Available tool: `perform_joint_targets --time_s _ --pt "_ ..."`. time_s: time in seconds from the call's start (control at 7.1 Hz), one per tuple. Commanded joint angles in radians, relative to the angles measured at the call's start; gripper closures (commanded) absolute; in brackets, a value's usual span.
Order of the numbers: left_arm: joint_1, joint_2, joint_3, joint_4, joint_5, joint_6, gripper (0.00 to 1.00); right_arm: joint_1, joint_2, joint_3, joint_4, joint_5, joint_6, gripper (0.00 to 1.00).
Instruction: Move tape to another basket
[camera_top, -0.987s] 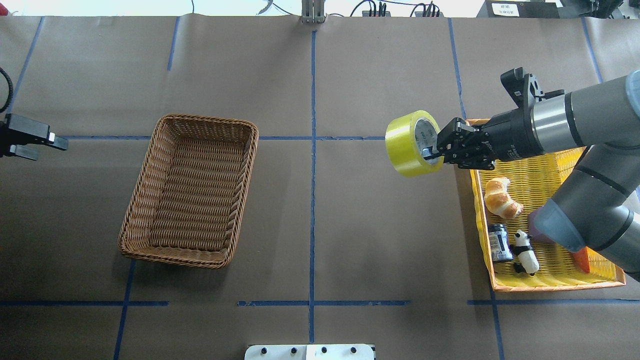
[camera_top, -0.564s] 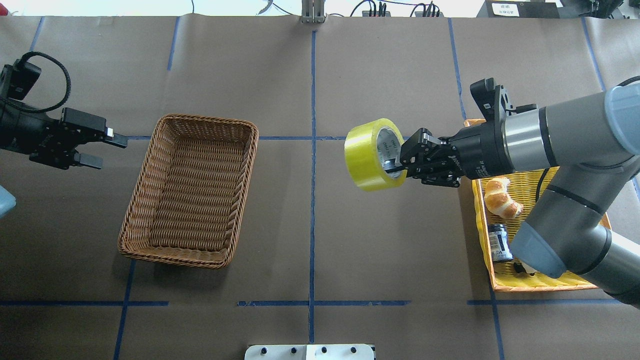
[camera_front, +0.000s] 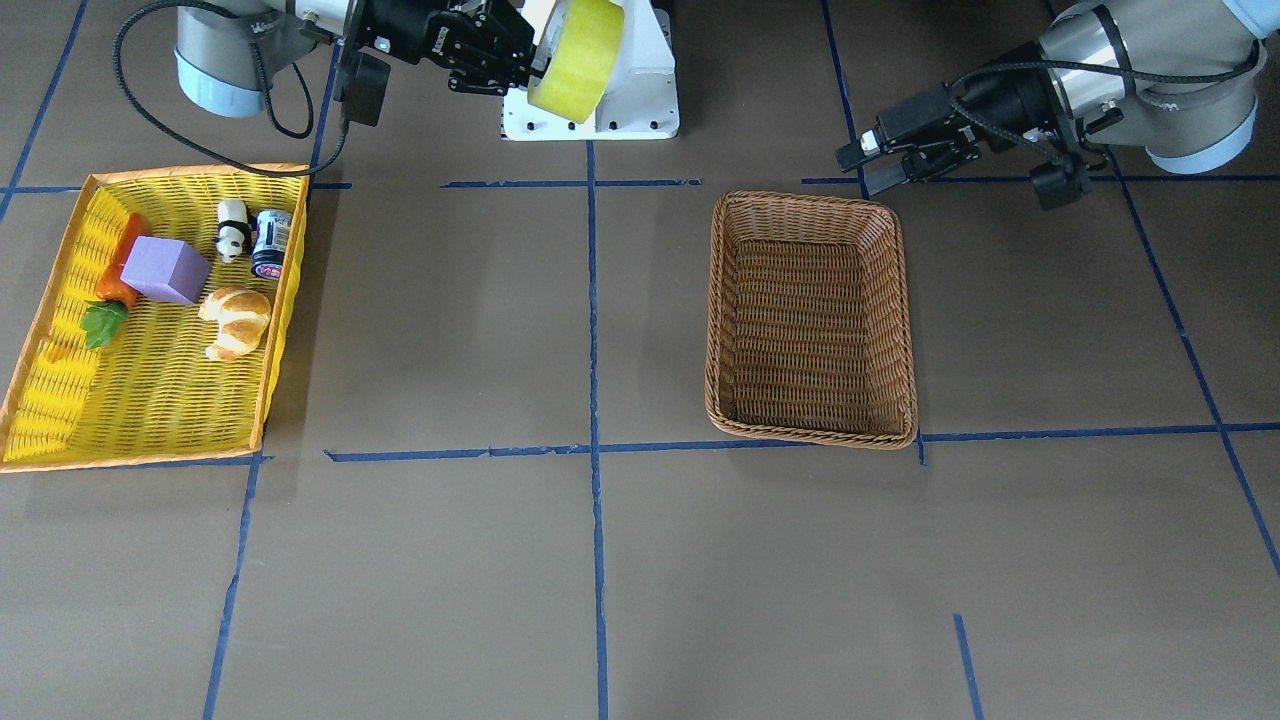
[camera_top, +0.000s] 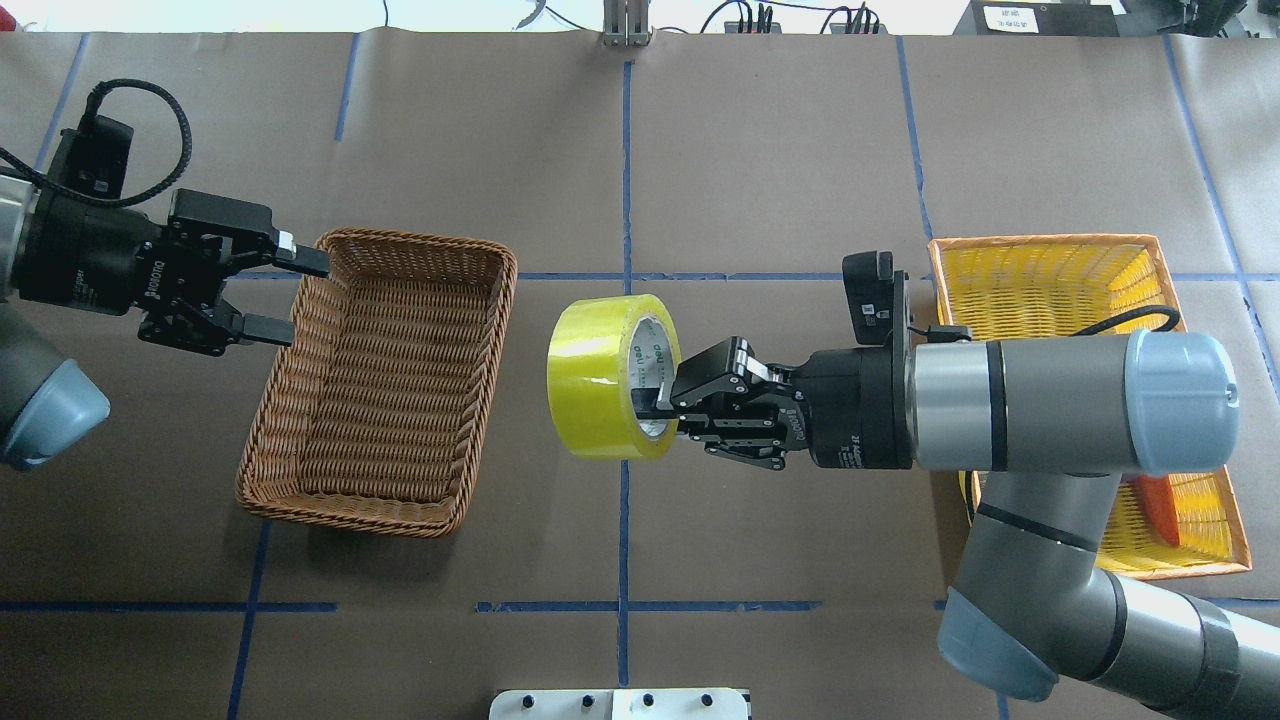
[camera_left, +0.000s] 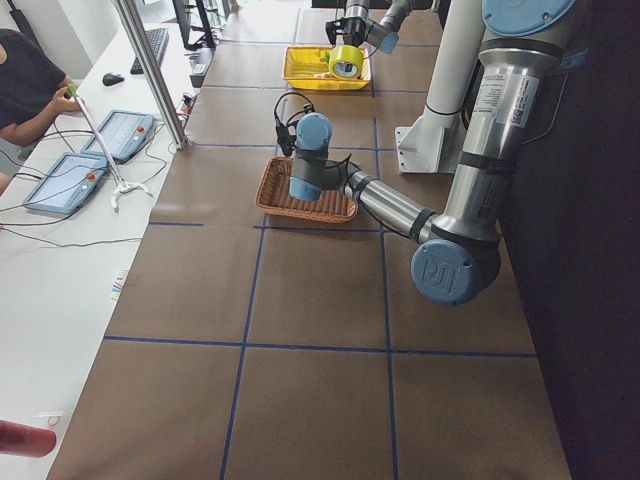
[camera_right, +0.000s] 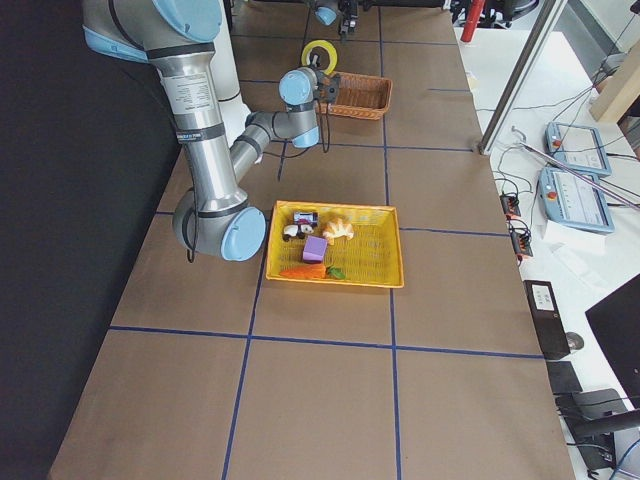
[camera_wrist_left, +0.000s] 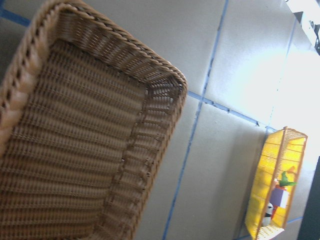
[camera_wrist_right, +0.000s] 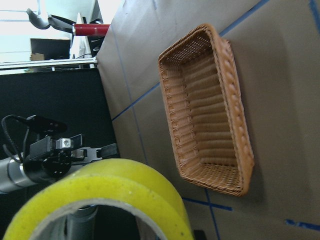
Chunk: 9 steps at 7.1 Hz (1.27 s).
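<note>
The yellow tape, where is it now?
Overhead, the tape is held by the right gripper above the middle of the table, just right of the wicker basket.

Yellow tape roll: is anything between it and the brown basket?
Nothing visible. Only bare table separates the yellow-green tape roll, held by the right gripper, from the brown wicker basket. The left gripper hovers beyond it.
</note>
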Motion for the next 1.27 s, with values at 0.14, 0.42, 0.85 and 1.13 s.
perform_joint_targets --time_s 0.14,0.42,0.85,1.13 --pt "0.085 -0.009 -0.048 -0.212 0.169 -0.345 0.00 -0.032 0.010 0.002 0.032 -0.030 0.006 0.96" --pt "0.120 -0.035 -0.050 -0.316 0.312 -0.487 0.00 -0.035 0.012 -0.001 0.032 -0.028 0.009 0.96" --pt "0.266 -0.102 -0.047 -0.330 0.454 -0.488 0.00 -0.050 0.013 -0.005 0.030 -0.027 0.002 0.96" --pt "0.295 -0.144 -0.045 -0.328 0.456 -0.486 0.00 -0.071 0.026 -0.016 0.032 -0.028 0.002 0.96"
